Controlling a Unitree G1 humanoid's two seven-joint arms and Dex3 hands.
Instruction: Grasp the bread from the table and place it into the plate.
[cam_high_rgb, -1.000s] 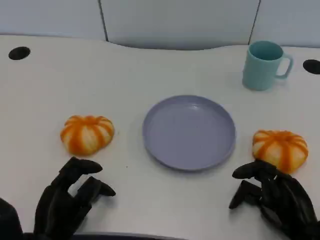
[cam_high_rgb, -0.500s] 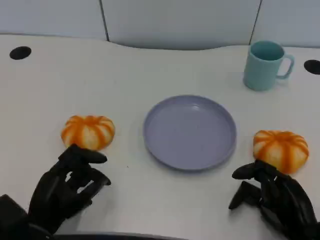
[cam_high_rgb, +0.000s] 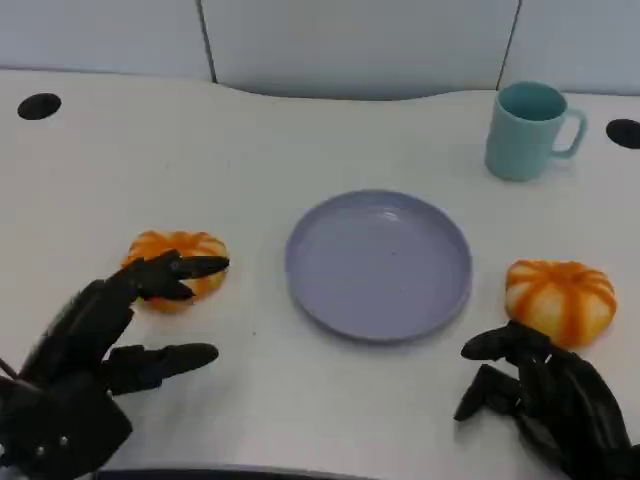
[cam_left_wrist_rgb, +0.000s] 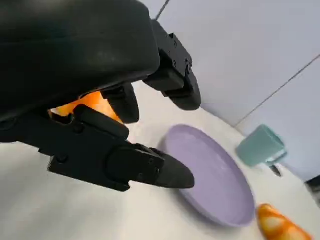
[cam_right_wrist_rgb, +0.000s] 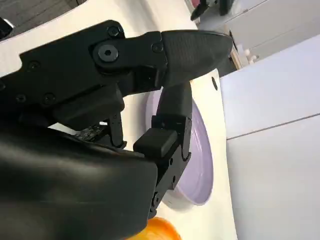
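Two bread rolls (cam_high_rgb: 176, 264) (cam_high_rgb: 560, 297), one plate (cam_high_rgb: 378, 264), one mug (cam_high_rgb: 528, 130).

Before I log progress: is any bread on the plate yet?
No, the plate is bare; one bread lies left of it, the other right.

Worktop (cam_high_rgb: 300, 130): smooth, matt off-white laminate. Plate (cam_high_rgb: 330, 300): lavender plastic, smooth, faint satin sheen. Mug (cam_high_rgb: 520, 135): teal, smooth, matt-looking plastic. Left bread (cam_high_rgb: 165, 250) and right bread (cam_high_rgb: 560, 295): orange-and-cream crust, soft, slightly glossy. Left hand (cam_high_rgb: 90, 350) and right hand (cam_high_rgb: 545, 400): black hard plastic, matt, smooth shells.
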